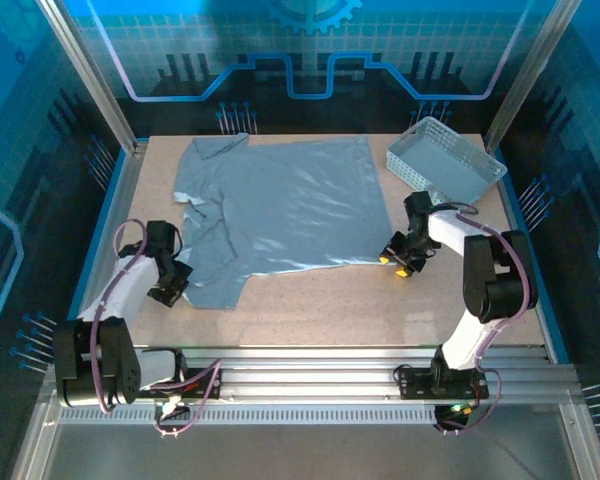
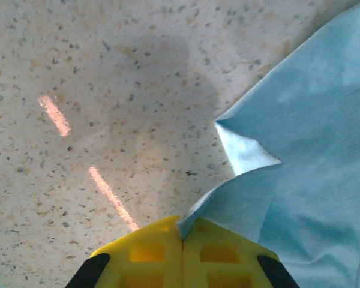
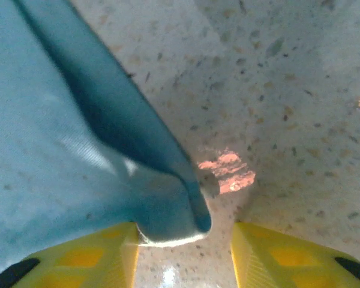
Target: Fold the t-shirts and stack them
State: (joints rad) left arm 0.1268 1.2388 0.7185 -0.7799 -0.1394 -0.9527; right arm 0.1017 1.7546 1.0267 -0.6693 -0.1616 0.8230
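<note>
The left gripper is pinching the t-shirt edge, jaws pressed together; the right gripper is straddling a corner, jaws spread.

Overhead looks down; wrist cameras hug the t-shirt.

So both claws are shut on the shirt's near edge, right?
Not quite. The left claw is shut on the t-shirt, but the right wrist view shows the right claw open, its jaws apart with the cloth corner lying between them.
</note>
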